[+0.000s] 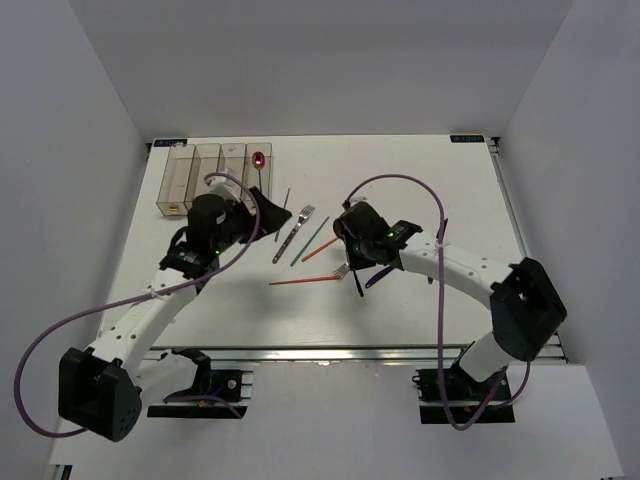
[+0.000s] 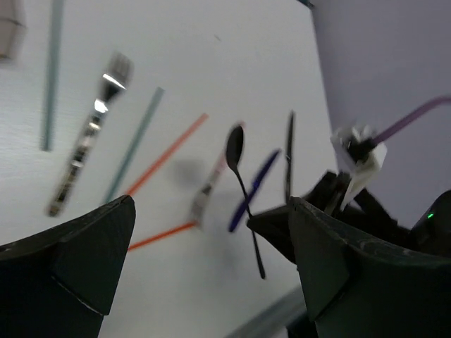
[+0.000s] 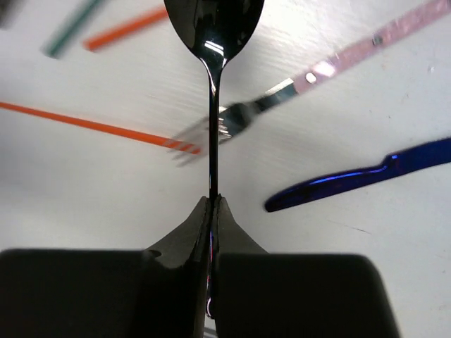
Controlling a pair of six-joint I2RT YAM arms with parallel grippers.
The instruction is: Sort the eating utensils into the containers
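Note:
My right gripper point(image 1: 355, 268) point(image 3: 213, 204) is shut on the handle of a black spoon point(image 3: 213, 28) point(image 2: 235, 146) and holds it above the table, bowl pointing away. Below it lie a pink-handled fork point(image 3: 243, 116) point(image 1: 345, 270), a dark blue knife point(image 3: 359, 176) point(image 1: 378, 277) and an orange chopstick point(image 3: 91, 125) point(image 1: 305, 281). My left gripper point(image 1: 272, 212) point(image 2: 211, 282) is open and empty, right of the clear containers point(image 1: 205, 178). A silver fork point(image 1: 294, 234) point(image 2: 88, 137), two green chopsticks point(image 1: 310, 241) point(image 1: 283, 215) and a second orange chopstick point(image 1: 320, 249) lie between the grippers. A pink-red spoon point(image 1: 259, 160) shows at the rightmost bin.
White walls close the table on the left, back and right. A dark slim piece point(image 1: 441, 233) lies by the right arm's forearm. A purple cable point(image 1: 400, 182) loops over the right arm, and another point(image 1: 40, 340) hangs off the left arm.

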